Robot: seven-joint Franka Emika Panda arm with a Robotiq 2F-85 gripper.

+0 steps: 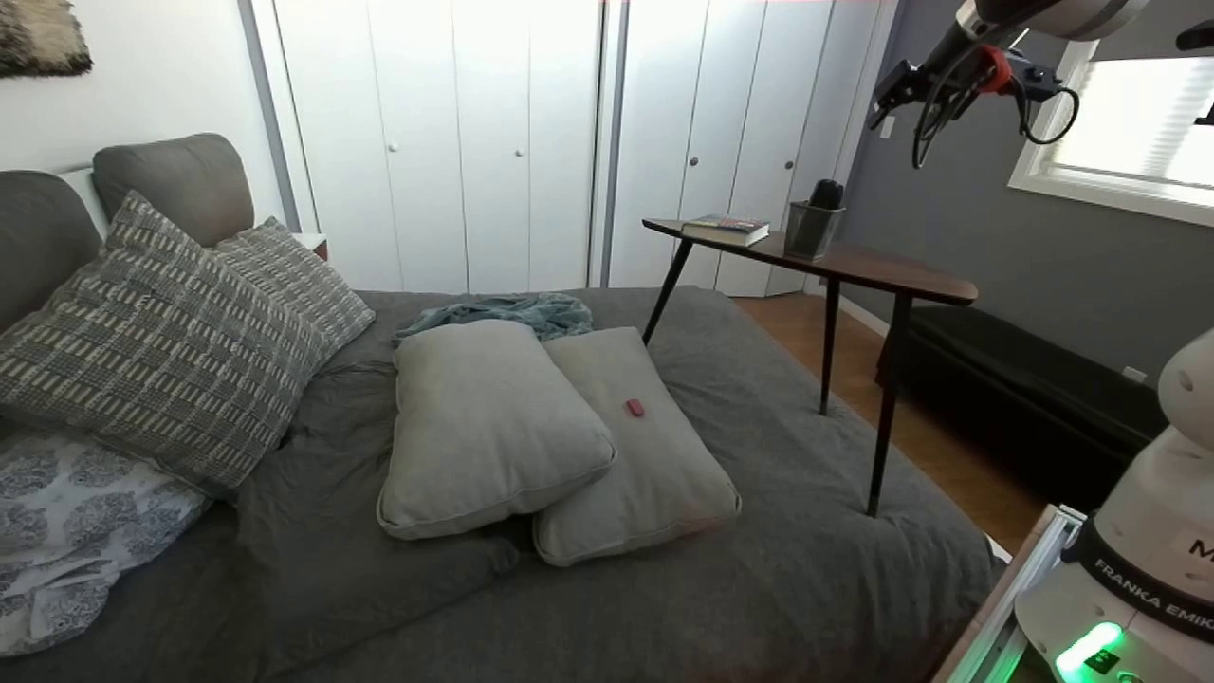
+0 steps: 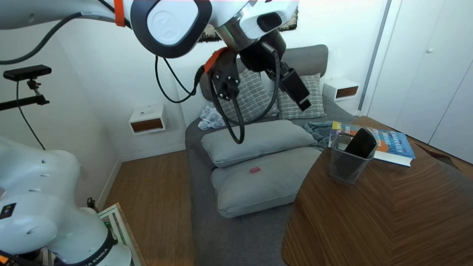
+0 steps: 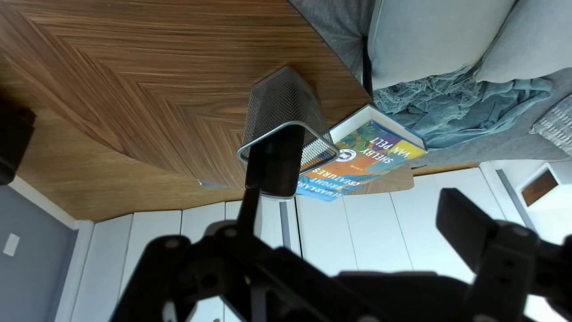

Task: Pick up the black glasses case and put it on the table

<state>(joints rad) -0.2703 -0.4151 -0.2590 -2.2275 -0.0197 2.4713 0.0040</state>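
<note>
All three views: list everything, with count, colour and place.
bed: 1, grey, under table
table: 1, brown, on bed
mesh cup: 1, grey, on table
glasses case: 1, black, tilted in mesh cup
book: 1, multicoloured, on table
plain pillows: 2, pale, on bed
small block: 1, red, on plain pillow
rumpled cloth: 1, teal, on bed
patterned cloth: 1, whitish, on bed
patterned pillows: 2, grey, by headboard
headboard: 1, grey, behind patterned pillows
wall boxes: 2, white, flanking bed
wall hanging: 1, brown, above headboard
closet doors: several, white, past bed
bench: 1, black, below window
window: 1, bright, above bench
camera: 1, black, near robot arm
robot arm: 1, white, above table
fingers: 2, black, apart, above table
</note>
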